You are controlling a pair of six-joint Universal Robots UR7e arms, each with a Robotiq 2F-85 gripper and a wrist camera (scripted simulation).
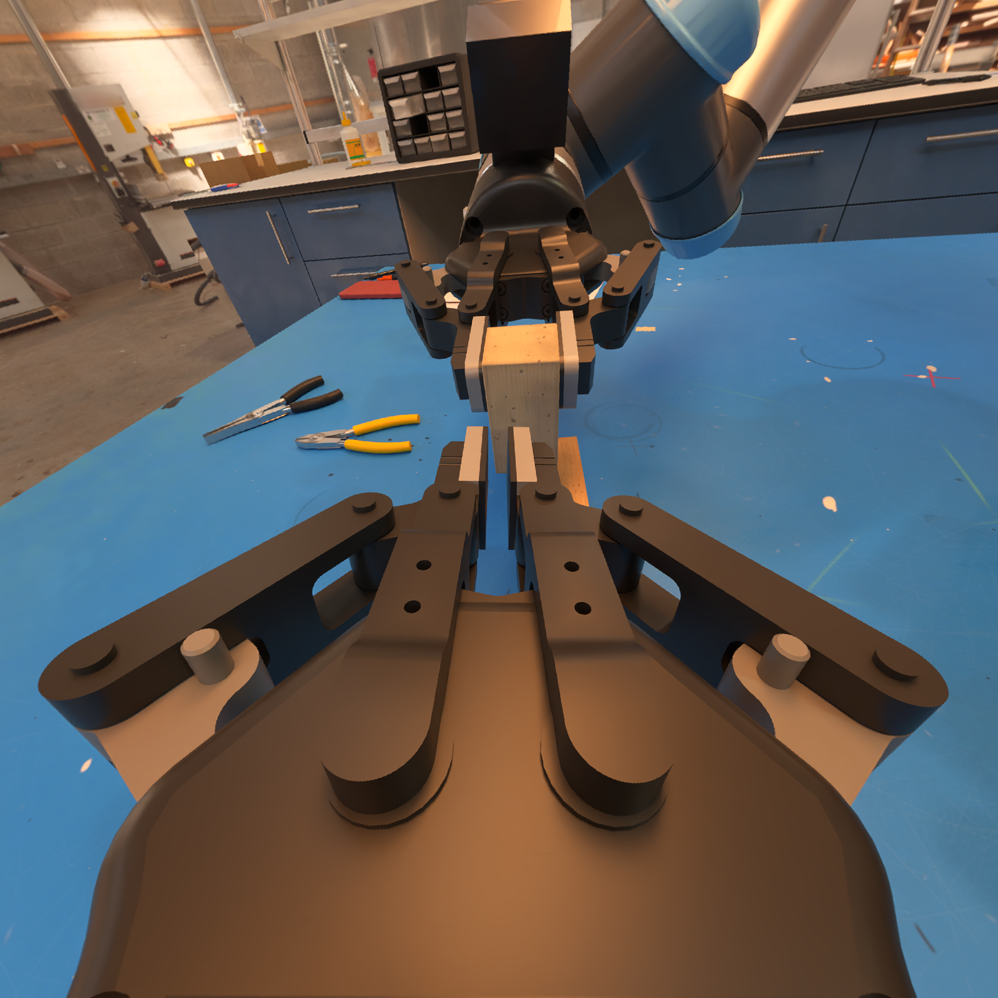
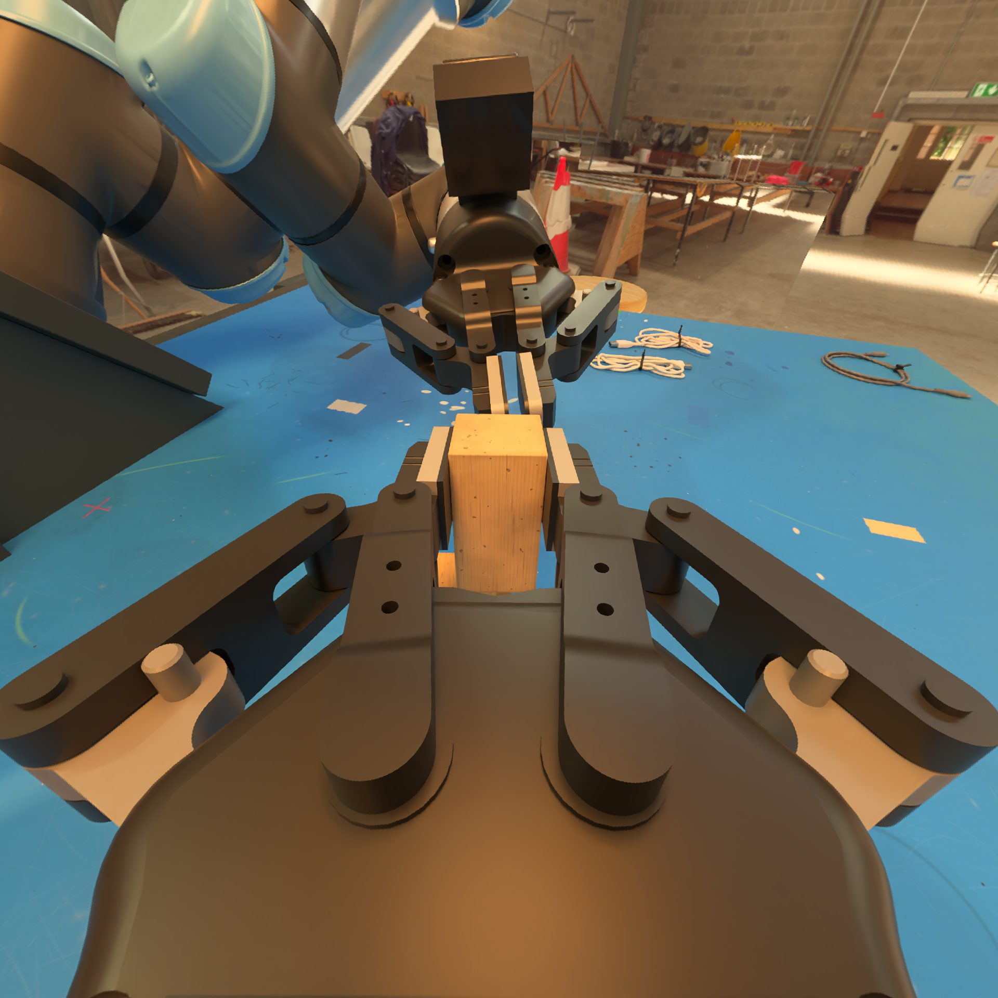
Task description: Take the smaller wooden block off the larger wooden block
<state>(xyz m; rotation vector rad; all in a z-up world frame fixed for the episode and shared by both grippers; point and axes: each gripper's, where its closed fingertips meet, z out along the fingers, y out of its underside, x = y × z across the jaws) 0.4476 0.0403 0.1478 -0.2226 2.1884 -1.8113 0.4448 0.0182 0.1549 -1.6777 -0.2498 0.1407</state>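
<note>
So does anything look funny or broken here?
Nothing looks broken or spilled. The right hand grips the upright pale wooden block; the left hand, nearly shut, is empty. Two pairs of pliers lie flat on the blue table.

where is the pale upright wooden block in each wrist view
Left wrist view: the pale upright wooden block stands at centre, just above the middle, clamped by the far right end effector, beyond the left end effector, whose narrowly parted fingers hold nothing.
Right wrist view: the same block sits at centre, between the near end effector's pads.
Shared landmark: the blue tabletop.
</note>
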